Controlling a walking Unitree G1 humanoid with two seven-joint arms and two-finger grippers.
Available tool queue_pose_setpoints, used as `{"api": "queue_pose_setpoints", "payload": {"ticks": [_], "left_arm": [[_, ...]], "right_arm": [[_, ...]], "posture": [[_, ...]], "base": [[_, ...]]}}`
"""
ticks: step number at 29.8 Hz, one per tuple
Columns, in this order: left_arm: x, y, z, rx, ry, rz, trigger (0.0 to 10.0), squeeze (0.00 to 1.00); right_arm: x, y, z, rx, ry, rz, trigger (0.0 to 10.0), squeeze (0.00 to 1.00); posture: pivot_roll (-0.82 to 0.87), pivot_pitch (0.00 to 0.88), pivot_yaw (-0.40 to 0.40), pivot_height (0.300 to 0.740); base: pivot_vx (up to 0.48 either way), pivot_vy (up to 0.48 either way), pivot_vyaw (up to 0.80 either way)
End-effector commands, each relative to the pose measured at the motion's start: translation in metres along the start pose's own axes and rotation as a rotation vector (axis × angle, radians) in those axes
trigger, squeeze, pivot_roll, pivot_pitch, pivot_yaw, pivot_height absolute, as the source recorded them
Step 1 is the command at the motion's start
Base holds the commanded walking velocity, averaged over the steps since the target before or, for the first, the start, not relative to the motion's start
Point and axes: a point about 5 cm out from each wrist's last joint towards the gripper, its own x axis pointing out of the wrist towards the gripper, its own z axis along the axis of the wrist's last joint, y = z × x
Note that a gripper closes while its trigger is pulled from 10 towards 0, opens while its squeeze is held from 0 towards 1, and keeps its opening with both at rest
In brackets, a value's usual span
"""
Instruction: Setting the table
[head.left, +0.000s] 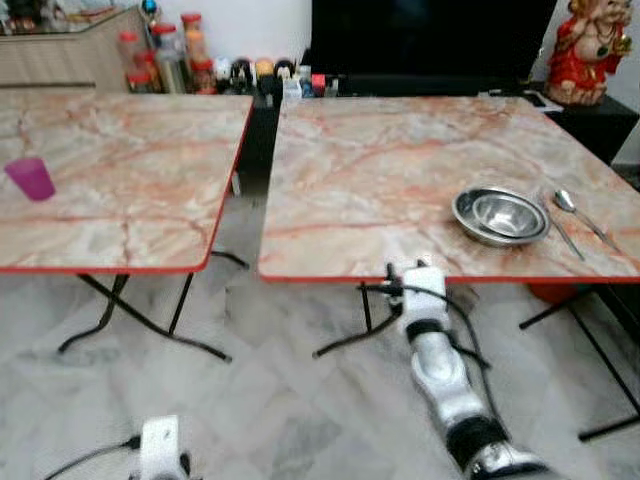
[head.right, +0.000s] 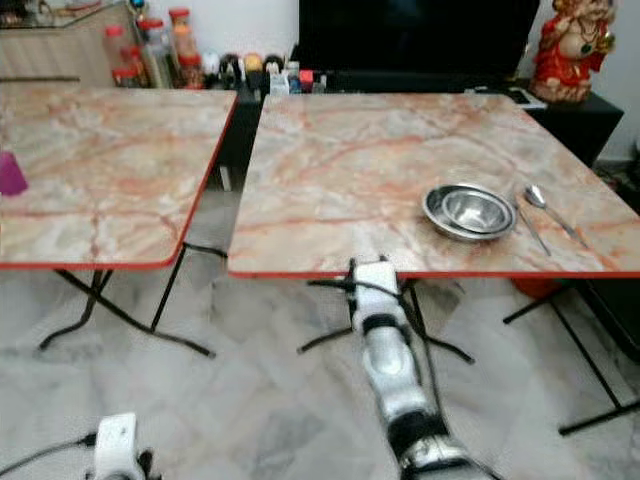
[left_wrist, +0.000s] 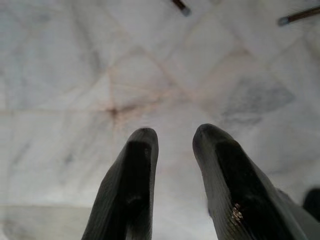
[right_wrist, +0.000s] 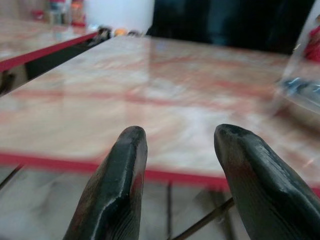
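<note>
A steel bowl (head.left: 500, 214) sits near the front right of the right-hand marble table (head.left: 380, 170). A spoon (head.left: 580, 214) and a thin utensil (head.left: 562, 232) lie just right of the bowl. On the left table (head.left: 120, 200) stands a pink cup (head.left: 30, 179), near its middle. My right gripper (right_wrist: 182, 132) is open and empty, level with the right table's red front edge, left of the bowl. The bowl shows as a blur (right_wrist: 302, 87) in the right wrist view. My left gripper (left_wrist: 175, 132) hangs low over the floor, open and empty.
A narrow gap separates the two tables, and black folding legs (head.left: 140, 320) stand under them. Jars and bottles (head.left: 170, 55) line the back wall. Further right are a dark cabinet (head.left: 430, 40) and a red statue (head.left: 585, 50). The floor (head.left: 280, 400) is pale marble tile.
</note>
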Motion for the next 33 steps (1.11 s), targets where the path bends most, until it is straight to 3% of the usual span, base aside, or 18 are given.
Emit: {"api": "queue_pose_setpoints", "payload": {"ticks": [1,2,7,12,21,25,33], "left_arm": [[-0.001,-0.001,-0.003,-0.008,0.008,0.001,10.0,0.0],[-0.001,-0.001,-0.003,-0.008,0.008,0.001,10.0,0.0],[0.0,0.0,-0.002,-0.004,0.008,0.002,10.0,0.0],[0.0,0.0,-0.001,0.0,0.006,0.0,10.0,0.0],[0.0,0.0,0.0,0.009,0.005,-0.003,10.0,0.0],[0.0,0.001,-0.001,0.003,0.006,0.002,10.0,0.0],[-0.001,0.004,-0.003,0.015,0.016,0.003,10.0,0.0]], "right_arm": [[-0.002,-0.011,-0.008,-0.005,0.041,-0.026,10.0,0.0],[-0.002,-0.011,-0.008,-0.005,0.041,-0.026,10.0,0.0],[-0.024,-0.02,-0.051,0.015,0.262,-0.051,10.0,0.0],[-0.04,-0.022,-0.076,0.033,0.402,-0.023,10.0,0.0],[-0.099,-0.02,-0.133,0.019,0.765,0.039,10.0,0.0],[-0.109,-0.017,-0.14,0.044,0.811,0.037,10.0,0.0],[-0.107,-0.016,-0.139,0.057,0.811,0.049,10.0,0.0]], "posture": [[0.03,0.0,0.007,0.719],[0.03,0.0,0.007,0.719],[0.03,0.0,0.012,0.719],[0.03,0.0,0.017,0.719],[0.04,0.0,0.016,0.719],[0.05,0.0,0.003,0.719],[0.05,0.0,0.014,0.719]], "base": [[0.0,0.356,0.0],[0.0,0.356,0.0],[0.0,0.359,0.0],[0.0,0.362,0.0],[0.0,0.361,0.0],[0.0,0.361,0.0],[0.0,0.36,0.0]]}}
